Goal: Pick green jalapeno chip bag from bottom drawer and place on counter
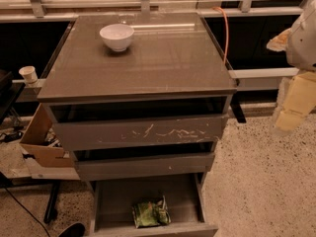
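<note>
The green jalapeno chip bag (150, 213) lies crumpled on the grey floor of the open bottom drawer (118, 201), near the drawer's front edge and a little right of its middle. The counter (158, 63) is the glossy grey-brown top of the cabinet above it. My gripper (290, 113) is at the far right of the view, pale yellow below a white arm part. It hangs beside the cabinet above the height of the counter top, well above and to the right of the bag, and touches nothing.
A white bowl (117, 36) stands on the counter at the back left. The white-scratched top drawer (143, 132) and the middle drawer (143, 165) stick out slightly. A cardboard box (42, 144) and a paper cup (28, 74) are at the left. An orange cable (226, 33) runs behind the counter's right edge.
</note>
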`<state>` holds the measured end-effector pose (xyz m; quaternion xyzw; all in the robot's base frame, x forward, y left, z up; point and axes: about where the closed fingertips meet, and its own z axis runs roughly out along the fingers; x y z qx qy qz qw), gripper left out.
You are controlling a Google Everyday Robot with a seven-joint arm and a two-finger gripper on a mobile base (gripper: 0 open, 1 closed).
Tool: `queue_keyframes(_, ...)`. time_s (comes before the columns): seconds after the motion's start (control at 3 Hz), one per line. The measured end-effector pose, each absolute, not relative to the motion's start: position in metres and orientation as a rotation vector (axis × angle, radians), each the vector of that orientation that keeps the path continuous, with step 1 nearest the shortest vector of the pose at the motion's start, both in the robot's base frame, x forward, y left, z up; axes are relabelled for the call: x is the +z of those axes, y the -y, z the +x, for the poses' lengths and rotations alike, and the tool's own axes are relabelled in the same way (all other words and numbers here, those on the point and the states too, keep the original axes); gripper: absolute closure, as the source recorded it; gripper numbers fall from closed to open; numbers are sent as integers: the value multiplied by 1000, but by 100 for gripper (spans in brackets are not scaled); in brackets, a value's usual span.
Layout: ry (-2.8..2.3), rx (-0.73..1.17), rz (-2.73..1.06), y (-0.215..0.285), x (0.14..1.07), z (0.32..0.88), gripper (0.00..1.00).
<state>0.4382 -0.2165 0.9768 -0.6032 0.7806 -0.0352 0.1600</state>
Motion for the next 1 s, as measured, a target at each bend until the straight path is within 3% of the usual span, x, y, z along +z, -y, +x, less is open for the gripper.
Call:
queue_keyframes(0.67, -2244, -75, -1704, 213, 952, 430, 0)
queue_keyframes(1.0, -2257, -44, -1648, 209, 908, 411, 19)
